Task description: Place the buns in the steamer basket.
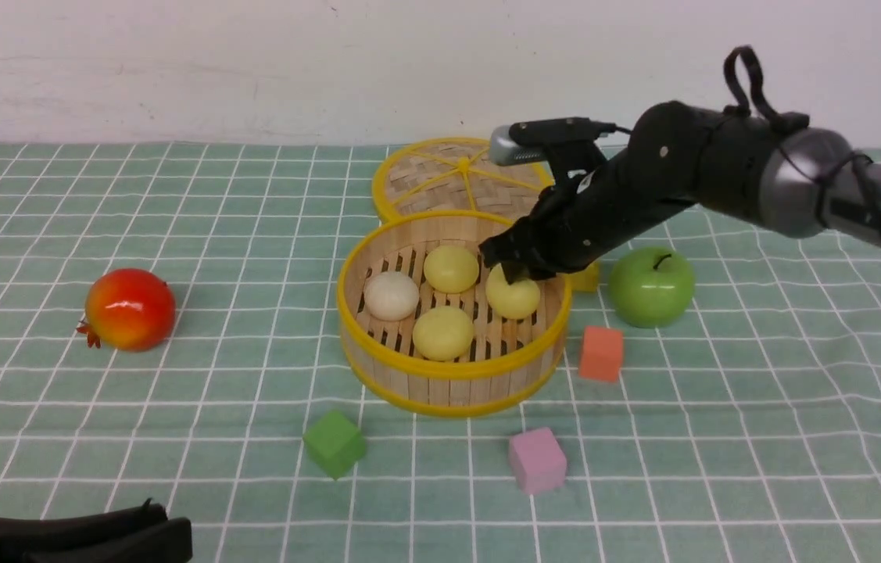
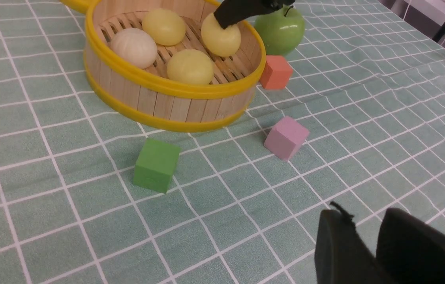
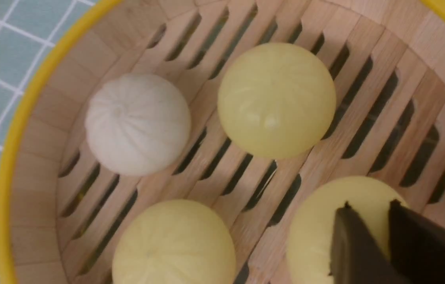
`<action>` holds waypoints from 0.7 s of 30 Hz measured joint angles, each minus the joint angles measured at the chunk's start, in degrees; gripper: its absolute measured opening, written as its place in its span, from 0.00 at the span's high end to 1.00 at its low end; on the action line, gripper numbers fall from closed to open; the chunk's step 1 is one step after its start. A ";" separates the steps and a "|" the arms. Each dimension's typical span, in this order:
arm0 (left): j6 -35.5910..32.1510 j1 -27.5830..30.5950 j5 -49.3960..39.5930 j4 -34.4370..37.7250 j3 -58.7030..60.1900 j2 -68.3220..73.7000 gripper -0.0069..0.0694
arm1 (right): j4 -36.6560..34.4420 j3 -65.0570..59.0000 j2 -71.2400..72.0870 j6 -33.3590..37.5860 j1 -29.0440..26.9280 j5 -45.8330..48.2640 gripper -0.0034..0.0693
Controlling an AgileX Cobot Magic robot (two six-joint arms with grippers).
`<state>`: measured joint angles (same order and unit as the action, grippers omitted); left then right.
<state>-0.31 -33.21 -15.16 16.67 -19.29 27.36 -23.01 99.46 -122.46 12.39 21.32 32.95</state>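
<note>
The steamer basket (image 1: 448, 367) stands mid-table, and all the buns lie inside it. The off-white bun (image 1: 391, 295) is at its left, one pale yellow bun (image 1: 451, 268) at the back, one (image 1: 443, 332) at the front and one (image 1: 517, 297) at the right. My right gripper (image 1: 514, 270) reaches into the basket. In the right wrist view its jaws (image 3: 368, 205) stand almost together, the tips on top of the right-hand yellow bun (image 3: 313, 232), not around it. My left gripper (image 1: 80, 536) is held well above the table at the front left, jaws together (image 2: 364, 221) and empty.
The flat woven lid (image 1: 440, 176) lies behind the basket. A green apple (image 1: 651, 285) and a yellow cube (image 1: 585, 277) sit to its right, with an orange cube (image 1: 601, 353) nearer. A green cube (image 1: 334, 443) and a pink cube (image 1: 537, 460) lie in front. A red pomegranate (image 1: 130, 309) is at the left.
</note>
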 joint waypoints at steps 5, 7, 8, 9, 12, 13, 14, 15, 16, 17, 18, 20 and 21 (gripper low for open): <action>0.00 0.00 0.00 0.00 0.00 0.00 0.70 | -1.62 0.07 -0.88 0.00 0.00 -0.01 0.47; 0.00 0.00 0.00 0.00 0.00 0.00 0.70 | -1.68 0.15 -0.33 0.00 0.00 0.33 0.38; 0.00 0.00 0.00 0.00 0.00 0.00 0.70 | -1.68 0.15 0.18 0.00 0.00 0.65 0.35; 0.00 0.00 0.00 0.00 0.00 0.00 0.70 | -1.63 0.15 1.12 0.00 0.00 1.37 0.32; 0.00 0.00 0.00 0.00 0.00 0.00 0.70 | -0.90 0.15 5.53 0.00 0.00 4.59 0.27; 0.00 0.00 0.00 0.00 0.00 0.00 0.70 | 0.02 0.15 9.02 0.00 0.00 6.98 0.27; 0.00 0.00 0.00 0.00 0.00 0.00 0.70 | 1.37 0.22 11.91 0.00 0.00 10.39 0.27; 0.00 0.00 0.00 0.00 0.00 0.00 0.70 | 2.44 0.29 14.30 -0.30 0.00 13.20 0.28; 0.00 0.00 0.00 0.00 0.00 0.00 0.70 | 3.26 0.36 16.11 -0.84 0.00 15.49 0.29; 0.00 0.00 0.00 0.00 0.00 0.00 0.69 | 5.44 0.36 20.33 -2.78 0.00 21.10 0.33; 0.00 0.00 0.00 0.00 0.00 0.00 0.69 | 6.72 0.12 22.62 -4.06 0.00 24.26 0.37; 0.00 0.00 0.00 0.00 0.00 0.00 0.69 | 9.67 -1.80 28.16 -7.58 0.00 30.42 0.46; 0.00 0.00 0.00 0.00 0.00 0.00 0.69 | 10.91 -3.62 30.89 -9.21 0.00 32.50 0.52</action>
<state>-0.31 -33.21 -15.16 16.67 -19.29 27.36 -12.10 95.84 -91.57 3.18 21.32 65.45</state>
